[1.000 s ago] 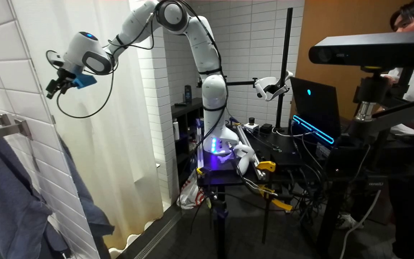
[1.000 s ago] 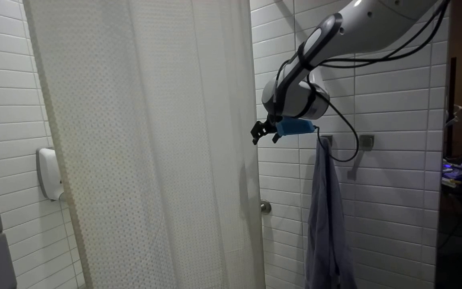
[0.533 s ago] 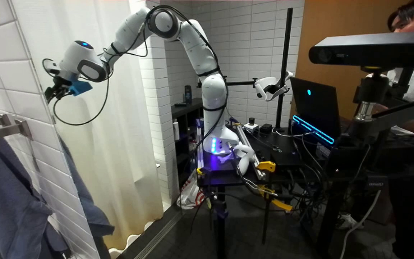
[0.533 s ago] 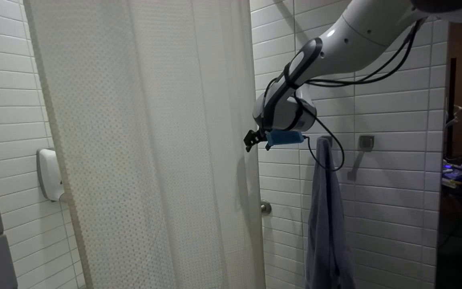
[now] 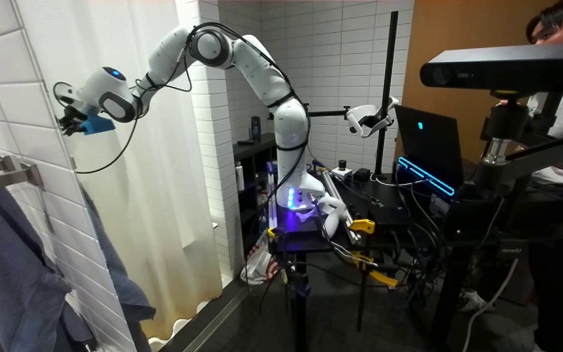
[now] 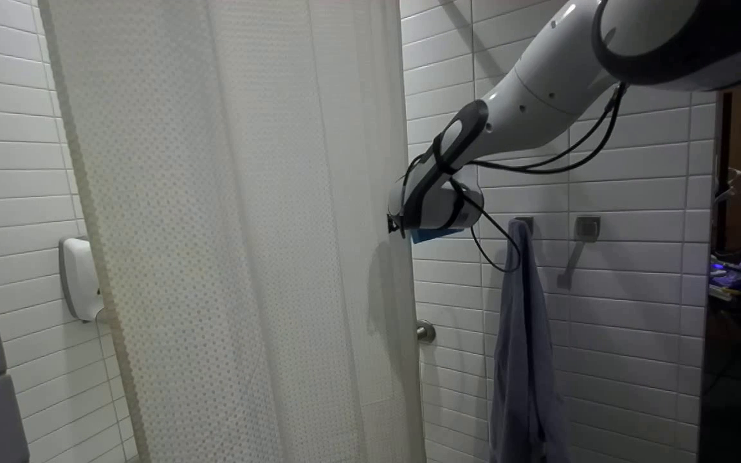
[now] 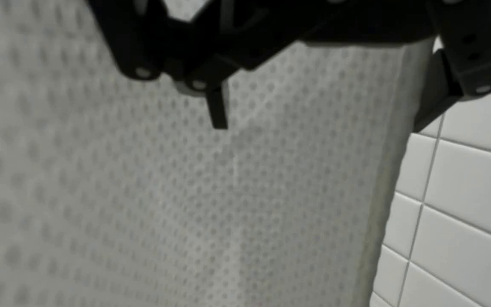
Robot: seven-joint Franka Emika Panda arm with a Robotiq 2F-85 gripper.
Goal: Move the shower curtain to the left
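Note:
The pale dotted shower curtain (image 6: 248,225) hangs down in both exterior views; it also shows at the left of the other picture beside the tiled wall (image 5: 164,220). In the wrist view the curtain (image 7: 271,213) fills most of the picture, with its edge running down right of the middle. My black gripper (image 7: 318,129) is open, its fingers wide apart. One finger is over the curtain's face, the other at its edge. In an exterior view the gripper (image 6: 393,224) is at the curtain's right edge, mostly behind the wrist. Whether it touches the cloth I cannot tell.
A tiled wall (image 6: 628,360) with a blue-grey towel (image 6: 525,360) and a metal hook (image 6: 587,228) stands beside the arm. A metal wall fitting (image 6: 426,331) is near the curtain edge. A dispenser (image 6: 80,280) is to the left of the curtain. A loose cable (image 5: 115,159) hangs under the wrist.
The arm has lowered and reached further out. The gripper has moved left and down in both exterior views, up to the curtain's edge. The curtain has not visibly moved.

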